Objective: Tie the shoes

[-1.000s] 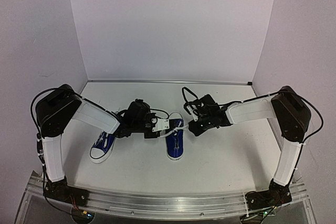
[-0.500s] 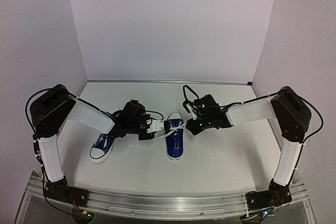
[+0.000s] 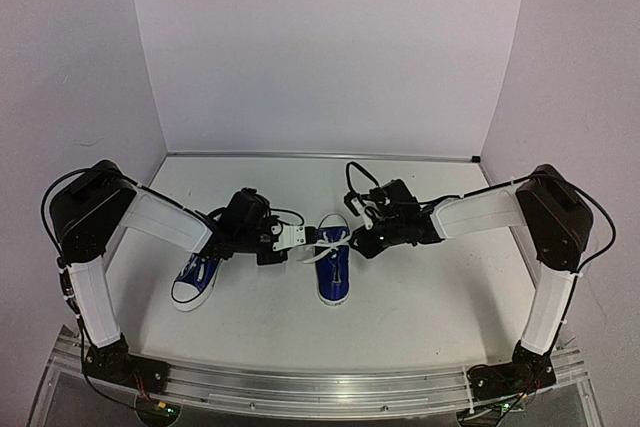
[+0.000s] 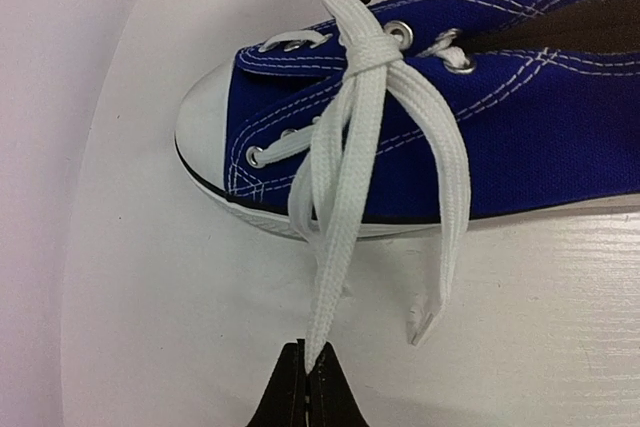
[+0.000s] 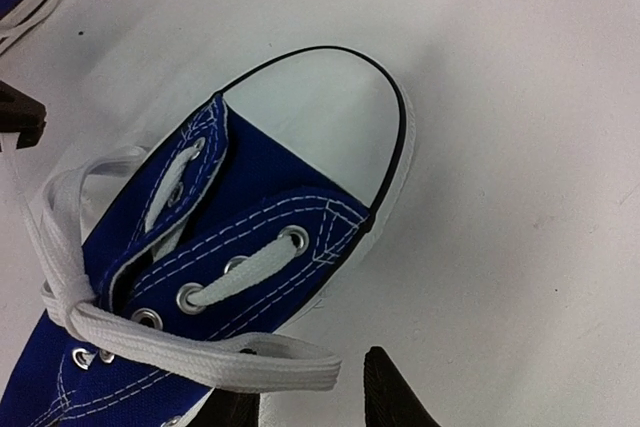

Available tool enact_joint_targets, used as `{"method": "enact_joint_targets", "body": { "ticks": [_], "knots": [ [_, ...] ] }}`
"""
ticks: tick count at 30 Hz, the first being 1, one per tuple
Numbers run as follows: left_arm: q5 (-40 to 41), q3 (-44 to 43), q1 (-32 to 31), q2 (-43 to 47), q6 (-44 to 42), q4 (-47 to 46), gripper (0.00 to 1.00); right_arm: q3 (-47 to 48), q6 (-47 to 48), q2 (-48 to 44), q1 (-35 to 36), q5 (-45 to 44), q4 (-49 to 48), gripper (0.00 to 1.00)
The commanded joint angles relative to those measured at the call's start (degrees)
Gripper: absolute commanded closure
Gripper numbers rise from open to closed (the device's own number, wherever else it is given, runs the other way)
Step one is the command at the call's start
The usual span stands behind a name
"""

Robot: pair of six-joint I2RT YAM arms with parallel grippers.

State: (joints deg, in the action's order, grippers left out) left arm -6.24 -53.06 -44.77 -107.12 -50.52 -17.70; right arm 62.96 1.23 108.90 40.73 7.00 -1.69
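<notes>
Flanking the shoe (image 3: 333, 272), left pincer (image 4: 303, 349) clamps its lace (image 4: 340, 197) while right pincer (image 5: 310, 384) gapes apart.

The shoe (image 4: 500, 127) is made of matt blue canvas with white stitching, and its toe cap (image 5: 320, 117) of smooth white rubber. Flat woven cloth laces (image 4: 335, 247) are passed through shiny metal eyelets (image 5: 190, 298). The table (image 4: 150, 347) is finished matt white.

Left pincer (image 4: 305, 387) pinched shut, right pincer (image 5: 315, 402) parted.
</notes>
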Motion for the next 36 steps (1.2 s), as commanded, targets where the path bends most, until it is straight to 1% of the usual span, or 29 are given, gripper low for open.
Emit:
{"method": "enact_joint_targets", "body": {
  "ticks": [1,8,17,21,25,28,31,35,36],
  "knots": [
    [0.2,1.0,0.5,3.7,0.9,1.5,1.0,0.2,1.5,-1.5,-0.3,1.2,-0.5,0.67],
    [0.1,2.1,0.8,4.4,0.9,2.9,1.0,1.0,2.8,-0.8,-0.3,1.7,-0.3,0.66],
    [0.0,2.8,1.7,5.1,0.8,3.8,1.0,1.7,5.9,-0.6,-0.3,2.2,-0.1,0.6],
    [-0.6,2.4,1.8,5.0,0.4,4.6,1.0,1.8,8.4,-1.2,-0.3,4.4,0.0,0.61],
    [-1.4,1.8,1.8,4.4,-0.1,5.1,0.99,3.7,10.1,-0.3,-0.3,5.9,1.1,0.63],
    [-1.9,1.5,1.8,4.0,-0.5,5.6,0.96,5.3,10.9,1.0,-0.3,6.2,1.7,0.69],
    [-1.9,1.1,1.8,3.9,-0.7,6.0,0.92,6.7,11.6,2.1,-0.3,6.5,4.0,0.8],
    [-3.0,1.0,3.4,4.6,0.9,5.2,0.74,7.0,12.7,2.2,-0.3,6.5,6.2,0.98],
    [-3.8,0.7,4.7,4.9,2.1,5.1,0.7,6.7,12.9,1.9,-0.3,6.2,6.6,1.0]
  ]
}}
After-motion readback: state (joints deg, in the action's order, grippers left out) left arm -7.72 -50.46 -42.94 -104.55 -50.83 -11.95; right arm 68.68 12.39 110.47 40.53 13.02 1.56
